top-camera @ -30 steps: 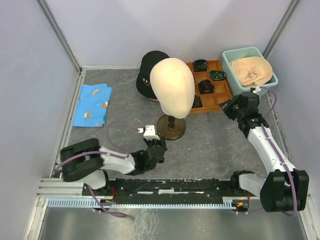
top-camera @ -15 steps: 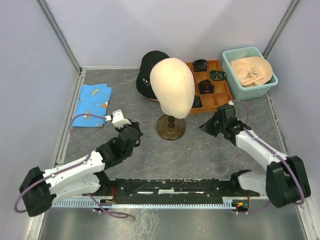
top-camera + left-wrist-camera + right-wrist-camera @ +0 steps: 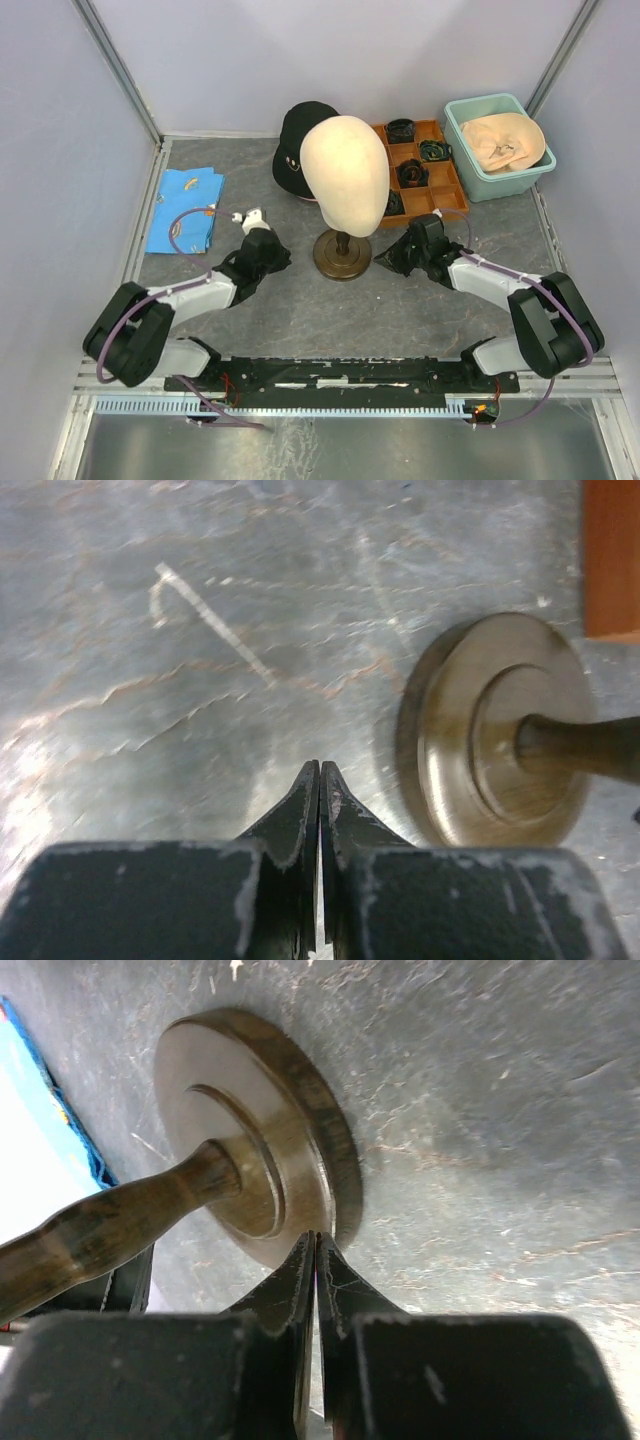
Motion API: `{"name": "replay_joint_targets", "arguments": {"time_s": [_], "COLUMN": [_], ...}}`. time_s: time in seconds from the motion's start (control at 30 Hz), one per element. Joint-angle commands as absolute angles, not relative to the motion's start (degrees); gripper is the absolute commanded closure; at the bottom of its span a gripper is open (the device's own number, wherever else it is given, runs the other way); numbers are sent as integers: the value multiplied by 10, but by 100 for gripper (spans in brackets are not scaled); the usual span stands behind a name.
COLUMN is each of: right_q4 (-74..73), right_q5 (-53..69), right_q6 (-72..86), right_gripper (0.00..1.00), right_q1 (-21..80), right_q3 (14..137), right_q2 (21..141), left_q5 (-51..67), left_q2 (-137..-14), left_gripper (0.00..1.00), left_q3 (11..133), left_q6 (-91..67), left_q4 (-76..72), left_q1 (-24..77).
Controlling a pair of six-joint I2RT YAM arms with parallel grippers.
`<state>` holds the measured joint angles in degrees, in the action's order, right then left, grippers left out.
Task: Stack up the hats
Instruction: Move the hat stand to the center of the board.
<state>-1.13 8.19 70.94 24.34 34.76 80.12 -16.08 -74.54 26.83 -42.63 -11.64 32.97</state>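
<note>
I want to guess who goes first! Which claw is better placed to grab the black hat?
Probably the left claw. The black hat sits behind the mannequin head, towards the left claw's side. The right claw would have to get past the head to reach it. Both claws are shut.

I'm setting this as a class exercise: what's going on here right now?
Both arms are low and hold nothing. The left gripper and the right gripper are shut and empty, one on each side of the brown stand base under the mannequin head. No hats are stacked yet: a black cap lies behind the head, and a pale hat sits in the teal tub.
</note>
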Motion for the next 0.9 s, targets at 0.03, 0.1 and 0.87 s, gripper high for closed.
{"name": "replay_joint_targets", "arguments": {"time_s": [0.03, 0.1, 0.87], "right_q4": [66, 72, 38], "right_q5": [89, 90, 65], "right_q6": [750, 753, 731], "right_gripper": [91, 91, 96], "right_q1": [249, 249, 250], "right_q3": [330, 329, 357], "right_q2": [823, 830, 888], "left_q5": [-31, 3, 103], "left_q2": [-819, -853, -1091], "left_gripper": [97, 97, 97], "left_q3": [329, 347, 492], "left_q6": [-381, -379, -353], "left_q4": [-243, -267, -315], "left_q1": [295, 284, 262]}}
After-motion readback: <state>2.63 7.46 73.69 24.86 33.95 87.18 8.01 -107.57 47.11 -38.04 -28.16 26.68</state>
